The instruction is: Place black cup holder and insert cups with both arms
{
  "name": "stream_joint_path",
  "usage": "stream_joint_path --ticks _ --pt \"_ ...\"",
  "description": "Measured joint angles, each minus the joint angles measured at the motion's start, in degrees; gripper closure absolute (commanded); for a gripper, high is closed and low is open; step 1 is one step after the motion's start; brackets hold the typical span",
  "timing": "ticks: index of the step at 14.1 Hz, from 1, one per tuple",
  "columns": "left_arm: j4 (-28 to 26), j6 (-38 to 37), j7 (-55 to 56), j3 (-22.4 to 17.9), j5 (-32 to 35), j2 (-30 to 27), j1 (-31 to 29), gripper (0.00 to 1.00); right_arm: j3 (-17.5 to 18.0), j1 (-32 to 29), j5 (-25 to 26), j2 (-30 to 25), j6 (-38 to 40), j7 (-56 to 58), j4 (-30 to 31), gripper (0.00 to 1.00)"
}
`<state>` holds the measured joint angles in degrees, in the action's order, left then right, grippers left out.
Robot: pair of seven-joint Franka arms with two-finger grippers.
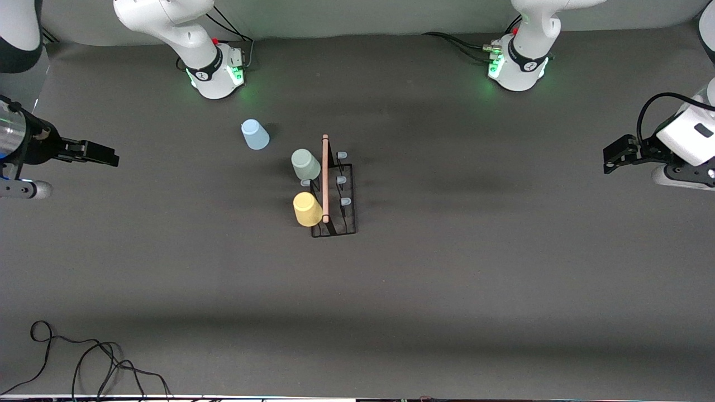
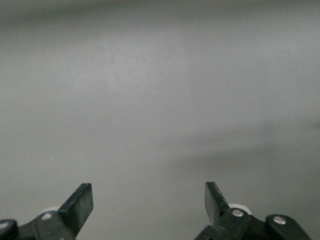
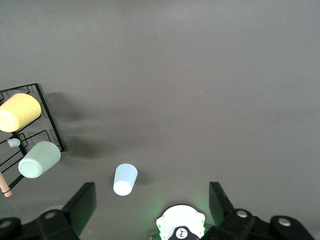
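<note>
The black cup holder [image 1: 347, 195] stands mid-table, its wooden rod handle [image 1: 325, 178] on top. A mint green cup [image 1: 305, 164] and a yellow cup [image 1: 308, 209] sit tilted on its pegs on the side toward the right arm's end. The light blue cup [image 1: 254, 134] stands alone on the table, farther from the camera, toward the right arm's base. My right gripper [image 1: 111, 157] hangs open and empty over the right arm's end of the table. Its wrist view shows the holder [image 3: 50, 131], yellow cup [image 3: 19, 112], mint cup [image 3: 39, 160] and blue cup [image 3: 125, 179]. My left gripper [image 1: 610, 160] hangs open over bare cloth [image 2: 150, 100] at its end.
The two green-lit arm bases [image 1: 215, 75] [image 1: 518, 67] stand along the table edge farthest from the camera. Loose black cables [image 1: 84, 357] lie at the near corner on the right arm's end. Four holder pegs [image 1: 342, 180] are bare.
</note>
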<state>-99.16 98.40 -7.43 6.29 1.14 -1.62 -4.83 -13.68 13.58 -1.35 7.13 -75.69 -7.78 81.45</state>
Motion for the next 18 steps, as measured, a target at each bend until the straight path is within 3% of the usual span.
stream_joint_path --ticks 4,9,18 --pt "0.0 -0.1 0.0 0.0 0.0 0.0 0.0 0.0 5.6 -6.0 0.4 -3.8 -5.5 1.9 5.7 0.0" --pt "0.0 -0.1 0.0 0.0 0.0 0.0 0.0 0.0 6.1 -7.5 1.0 -8.2 -11.9 5.9 12.7 0.0" --pt "0.0 -0.1 0.0 0.0 0.0 0.0 0.0 0.0 6.8 -7.5 1.0 -8.5 -12.2 6.0 13.1 0.0"
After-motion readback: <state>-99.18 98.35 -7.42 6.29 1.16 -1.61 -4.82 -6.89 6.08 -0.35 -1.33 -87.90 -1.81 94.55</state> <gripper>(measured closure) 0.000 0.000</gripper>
